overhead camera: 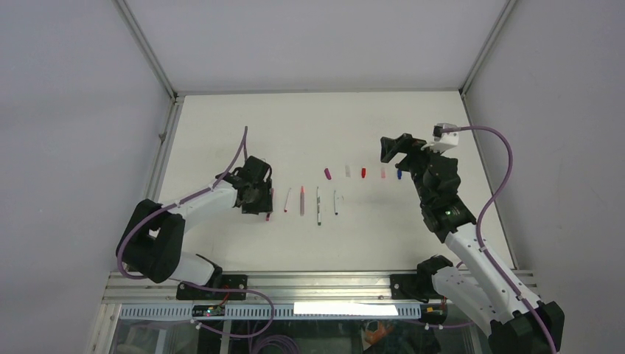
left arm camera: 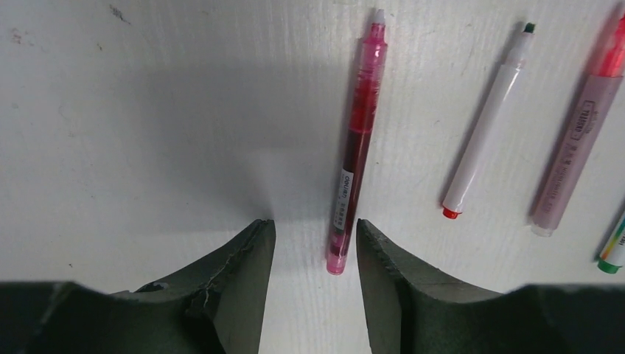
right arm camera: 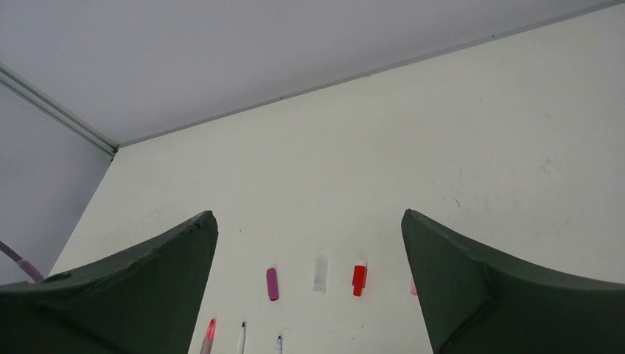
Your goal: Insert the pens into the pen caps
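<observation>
Five pens lie in a row on the table. The dark red pen point(left arm camera: 357, 140) point(overhead camera: 270, 206) is leftmost. My left gripper point(left arm camera: 313, 225) point(overhead camera: 259, 203) is open, low over the table. That pen's lower end lies between its jaws, nearer the right finger point(left arm camera: 383, 258), untouched. Beside it are a white pen point(left arm camera: 486, 122) and a pale pink pen point(left arm camera: 582, 140). The caps stand in a row: magenta point(right arm camera: 273, 284) point(overhead camera: 327, 173), whitish point(right arm camera: 320, 273), red point(right arm camera: 359, 280), pale pink point(overhead camera: 382, 173), blue point(overhead camera: 399, 175). My right gripper point(right arm camera: 308, 214) point(overhead camera: 388, 150) is open and empty, raised behind the caps.
Two more white pens point(overhead camera: 318, 205) point(overhead camera: 335, 201) lie at the right end of the pen row. The table point(overhead camera: 309, 133) is white, with a metal frame rail point(overhead camera: 158, 162) along its left side and grey walls behind.
</observation>
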Available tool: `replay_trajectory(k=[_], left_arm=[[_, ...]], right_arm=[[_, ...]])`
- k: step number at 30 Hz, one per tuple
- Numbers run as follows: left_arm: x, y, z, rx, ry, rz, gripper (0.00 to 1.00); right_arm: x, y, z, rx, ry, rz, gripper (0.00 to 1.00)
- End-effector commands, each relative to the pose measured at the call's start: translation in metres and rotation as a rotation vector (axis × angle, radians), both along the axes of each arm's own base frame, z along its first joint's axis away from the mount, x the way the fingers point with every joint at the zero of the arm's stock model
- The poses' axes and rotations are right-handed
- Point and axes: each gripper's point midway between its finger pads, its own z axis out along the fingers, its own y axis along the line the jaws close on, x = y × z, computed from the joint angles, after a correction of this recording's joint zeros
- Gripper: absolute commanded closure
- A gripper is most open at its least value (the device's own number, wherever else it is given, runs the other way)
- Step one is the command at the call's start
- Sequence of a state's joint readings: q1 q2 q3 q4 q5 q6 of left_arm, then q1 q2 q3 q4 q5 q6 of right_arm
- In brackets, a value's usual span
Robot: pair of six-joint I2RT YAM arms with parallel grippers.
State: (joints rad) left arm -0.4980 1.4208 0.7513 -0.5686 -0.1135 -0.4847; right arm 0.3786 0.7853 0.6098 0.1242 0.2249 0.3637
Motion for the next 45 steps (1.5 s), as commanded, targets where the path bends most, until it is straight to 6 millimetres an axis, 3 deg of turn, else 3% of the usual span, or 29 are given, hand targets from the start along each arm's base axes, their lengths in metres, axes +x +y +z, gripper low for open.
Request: replay_trajectory(k=[1,15,20,21,26,29,36,40,45], left_arm=[[0.009,-0.003,0.010,0.011,-0.020,0.019,0.53],[0.005,-0.021,-0.007,0.013,0.040,-0.071,0.57],[0.002,-0.026,-0.017,0.019,0.074,-0.095,0.96],[0.001,-0.027,-0.019,0.019,0.079,-0.099,1.00],[0.003,-0.031,-0.015,0.000,0.045,-0.120,1.00],[0.011,-0.032,0.005,-0.018,-0.033,-0.125,1.00],[0.029,-0.051,0.087,-0.176,-0.313,-0.214,1.00],[0.023,-0.072,0.125,-0.328,-0.443,-0.314,1.00],[0.009,-0.098,0.145,-0.487,-0.483,-0.428,1.00]], right_arm=[[-0.001,-0.004,0.009,-0.003,-0.036,-0.016,0.01],[-0.002,-0.009,0.008,-0.009,-0.033,-0.041,0.01],[-0.003,-0.012,0.008,-0.011,-0.033,-0.058,0.01],[-0.003,-0.013,0.008,-0.010,-0.033,-0.060,0.01],[0.000,-0.009,0.003,-0.006,-0.012,-0.052,0.01],[0.002,-0.003,-0.003,0.000,0.007,-0.023,0.01],[0.007,0.028,-0.008,0.078,0.024,0.089,0.01],[0.003,0.062,-0.006,0.215,0.012,0.239,0.07],[-0.013,0.119,-0.002,0.229,0.000,0.443,0.17]])
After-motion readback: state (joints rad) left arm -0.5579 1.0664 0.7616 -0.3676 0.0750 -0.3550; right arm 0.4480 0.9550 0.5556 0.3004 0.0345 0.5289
